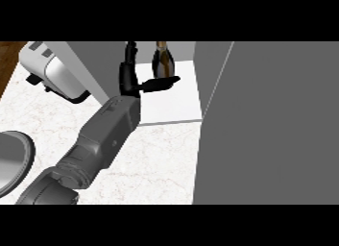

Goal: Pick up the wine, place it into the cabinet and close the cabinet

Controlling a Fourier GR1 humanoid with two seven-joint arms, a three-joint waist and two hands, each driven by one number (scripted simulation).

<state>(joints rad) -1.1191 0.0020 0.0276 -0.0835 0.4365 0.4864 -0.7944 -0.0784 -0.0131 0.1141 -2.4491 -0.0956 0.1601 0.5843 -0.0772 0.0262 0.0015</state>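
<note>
Standing deep on shelf [173, 103], wine bottle [163, 60] beside spread left robot hand [131, 80], edge of cabinet door [285, 125] close.

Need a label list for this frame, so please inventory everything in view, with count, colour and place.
wine bottle: one, dark brown, upright on the cabinet's shelf, top centre
cabinet: one, grey with a white shelf, open
cabinet door: one, grey, filling the right side
appliance: one, white and grey, upper left
round dish: one, grey, lower left, cut off
counter: one, white marble
left hand: one, black on a grey forearm, fingers straight, left of the bottle
</note>
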